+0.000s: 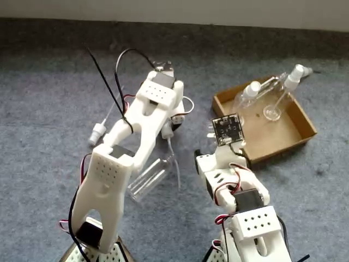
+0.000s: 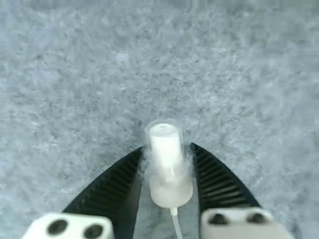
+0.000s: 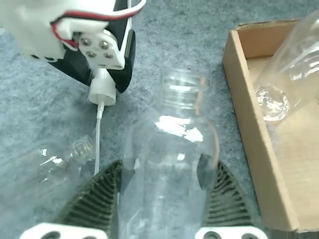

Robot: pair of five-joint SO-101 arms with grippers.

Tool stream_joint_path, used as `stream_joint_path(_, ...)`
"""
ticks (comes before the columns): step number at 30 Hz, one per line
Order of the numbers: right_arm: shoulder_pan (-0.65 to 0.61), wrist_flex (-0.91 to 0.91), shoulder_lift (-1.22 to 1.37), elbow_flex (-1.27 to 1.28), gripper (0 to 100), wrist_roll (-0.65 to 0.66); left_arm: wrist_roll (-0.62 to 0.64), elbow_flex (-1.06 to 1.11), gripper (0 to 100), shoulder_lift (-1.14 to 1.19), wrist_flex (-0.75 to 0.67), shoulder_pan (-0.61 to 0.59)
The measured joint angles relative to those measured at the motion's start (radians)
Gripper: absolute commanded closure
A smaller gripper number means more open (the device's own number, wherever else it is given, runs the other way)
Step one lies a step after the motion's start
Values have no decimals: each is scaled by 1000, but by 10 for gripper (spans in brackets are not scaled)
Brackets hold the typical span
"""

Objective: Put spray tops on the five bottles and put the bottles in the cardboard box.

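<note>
Capping is the step in hand. The left gripper is clamped on a white plastic spray top with its thin dip tube dangling. It is near the open neck of a clear plastic bottle, which the right gripper grips by the body, close to the shallow brown cardboard box. The next move likely calls for threading the tube into the narrow neck, then seating the top squarely. 3 capped bottles lie in the box. 1 uncapped bottle lies on its side on the grey carpet, and a spare white spray top lies nearby.
</note>
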Motion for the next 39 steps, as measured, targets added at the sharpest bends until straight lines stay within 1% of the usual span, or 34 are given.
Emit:
stream_joint_path(3, 0, -77, -2, 43, 925, 0, -2, -74, 983, -3, 9, -3)
stream_joint_path(8, 0, -238, -2, 137, 925, 0, -2, -210, 983, -97, 94, -9)
stream_joint_path(14, 0, -384, -2, 206, 925, -2, -8, -351, 983, -213, 186, -104)
stream_joint_path(17, -15, -442, -2, 230, 925, -2, -92, -394, 983, -259, 224, -126)
stream_joint_path(19, -78, -476, -2, 247, 925, 6, -164, -408, 983, -295, 244, -121)
stream_joint_path(21, -129, -503, -2, 270, 925, 77, -215, -413, 983, -336, 250, -120)
stream_joint_path(25, -227, -597, -2, 334, 927, 292, -276, -416, 983, -428, 253, -126)
stream_joint_path(27, -256, -675, -6, 344, 928, 338, -304, -416, 983, -474, 256, -123)
stream_joint_path(30, -269, -787, -6, 344, 928, 356, -308, -416, 983, -551, 258, -120)
stream_joint_path(35, -269, -821, -6, 345, 928, 361, -308, -416, 998, -664, 258, -117)
stream_joint_path(39, -269, -822, -6, 345, 929, 361, -308, -416, 996, -733, 258, -31)
